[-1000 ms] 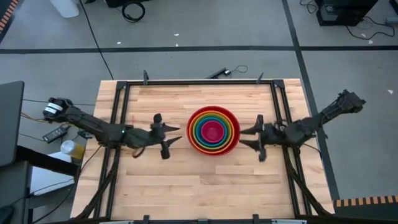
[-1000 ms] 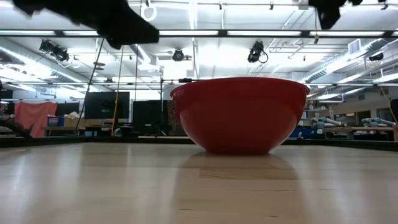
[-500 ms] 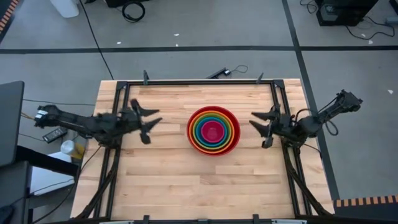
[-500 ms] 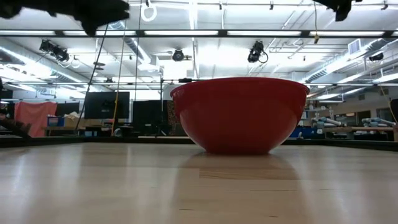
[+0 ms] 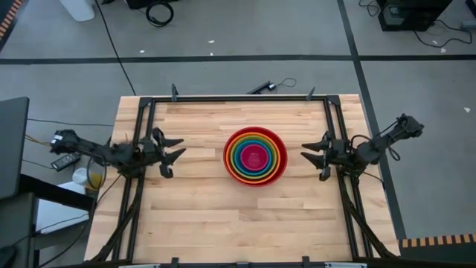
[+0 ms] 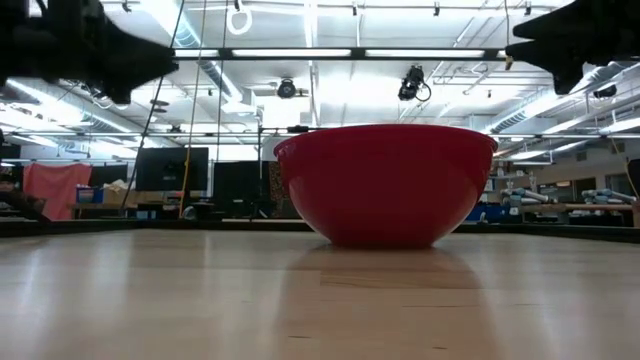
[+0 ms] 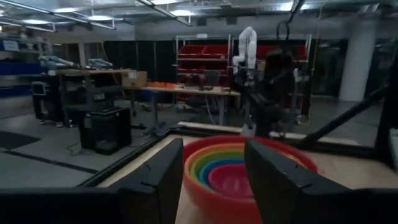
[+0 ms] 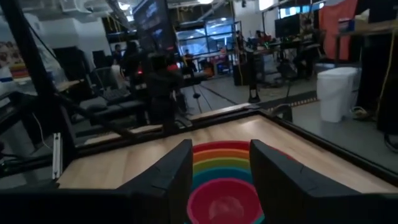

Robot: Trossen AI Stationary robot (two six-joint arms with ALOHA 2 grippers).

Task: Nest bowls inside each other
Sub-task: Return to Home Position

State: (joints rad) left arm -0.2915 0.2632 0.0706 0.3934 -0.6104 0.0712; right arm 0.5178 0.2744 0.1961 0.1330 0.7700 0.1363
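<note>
A stack of nested bowls rests on its base at the middle of the wooden table: red outermost, then orange, yellow, green, blue and pink rings inside. It also shows in the low view, the left wrist view and the right wrist view. My left gripper hovers open over the table's left side, pointing at the bowls. My right gripper hovers open over the right side, also pointing at them. Neither touches anything.
A black metal frame runs along the table's far edge and down both sides. Bare wood lies in front of and behind the bowls. Off the table's left edge are a small bottle and a remote.
Both arms have drawn back from the bowls. My left gripper has moved toward the table's left edge and risen a little; my right gripper has moved toward the right edge and sunk. The bowls have stayed in place.
</note>
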